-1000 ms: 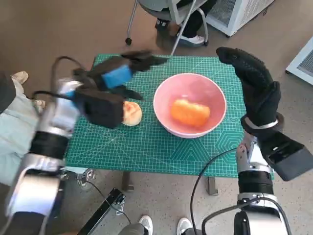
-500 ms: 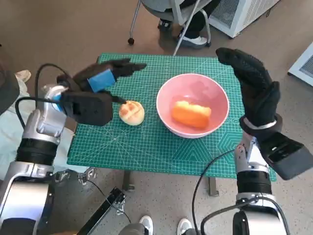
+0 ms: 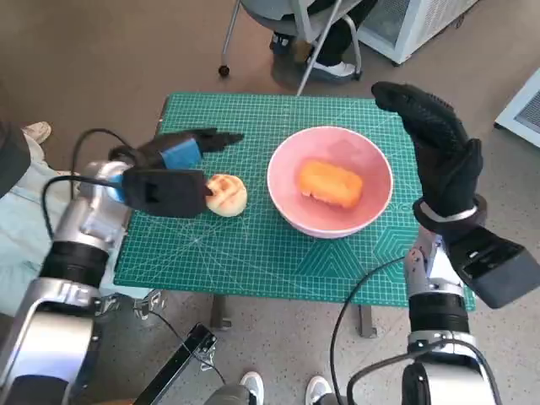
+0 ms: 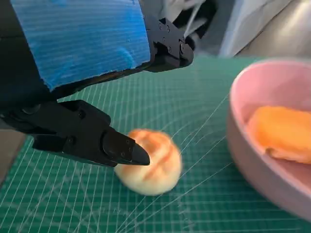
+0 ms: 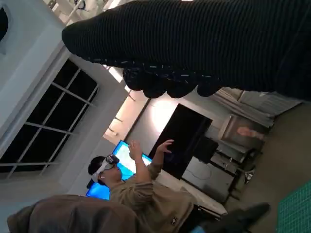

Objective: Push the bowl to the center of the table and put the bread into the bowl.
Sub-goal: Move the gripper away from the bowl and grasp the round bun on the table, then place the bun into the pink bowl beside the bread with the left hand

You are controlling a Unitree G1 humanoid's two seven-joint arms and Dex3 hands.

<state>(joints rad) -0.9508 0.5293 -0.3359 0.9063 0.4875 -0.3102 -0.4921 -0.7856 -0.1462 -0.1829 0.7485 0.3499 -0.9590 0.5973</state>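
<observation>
A pink bowl (image 3: 287, 202) stands near the middle of the green mat (image 3: 253, 253), with an orange bread (image 3: 331, 183) lying in it. A round pale bun (image 3: 227, 193) rests on the mat just left of the bowl. My left hand (image 3: 173, 164) hovers over the bun with fingers apart and holds nothing; in the left wrist view its fingertips (image 4: 127, 151) sit right above the bun (image 4: 150, 167), beside the bowl (image 4: 257, 170). My right hand (image 3: 434, 143) is raised upright at the bowl's right, fingers spread, holding nothing.
The mat covers a small table with its front edge (image 3: 253, 291) toward me. A wheeled chair and a person's feet (image 3: 316, 63) lie beyond the far edge. A person with a headset (image 5: 126, 179) shows in the right wrist view.
My left hand has come down and back toward the bun's left side. The bowl, the breads and my right hand stay about where they were.
</observation>
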